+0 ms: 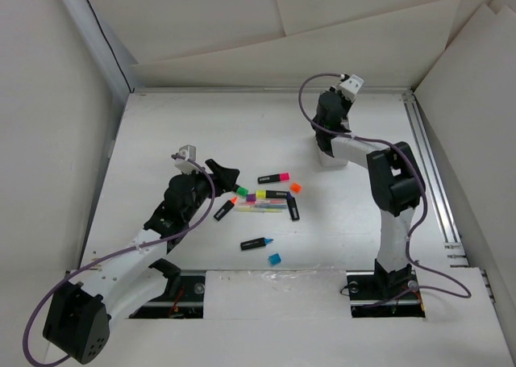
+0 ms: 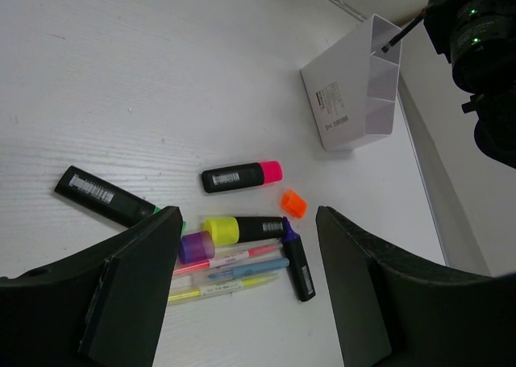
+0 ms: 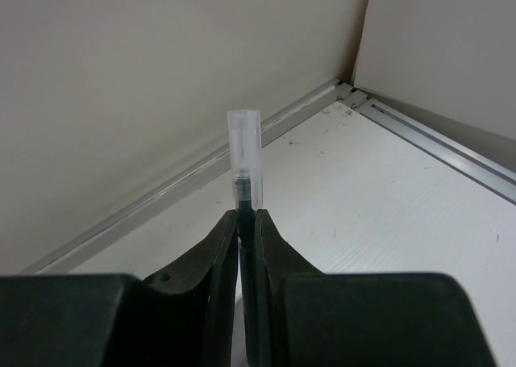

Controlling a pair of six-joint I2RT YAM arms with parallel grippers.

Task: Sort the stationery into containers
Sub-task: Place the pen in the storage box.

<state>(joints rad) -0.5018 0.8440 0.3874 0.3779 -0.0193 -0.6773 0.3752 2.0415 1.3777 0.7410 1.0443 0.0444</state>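
Grasping clear-capped pen (image 3: 243, 153), right tool (image 3: 247, 218) over box (image 2: 343, 101), left tool (image 2: 248, 220) released above highlighters (image 2: 240, 177)

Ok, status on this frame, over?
Left gripper open over highlighters. Right gripper shut on pen, tip at white box rim. Nothing blocking.

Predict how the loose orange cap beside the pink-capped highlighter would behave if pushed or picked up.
The orange cap is tiny, so it is probably very light: a push would likely send it skidding across the white table. It looks rounded, so it may roll. Being so small, it could slip from a grasp.
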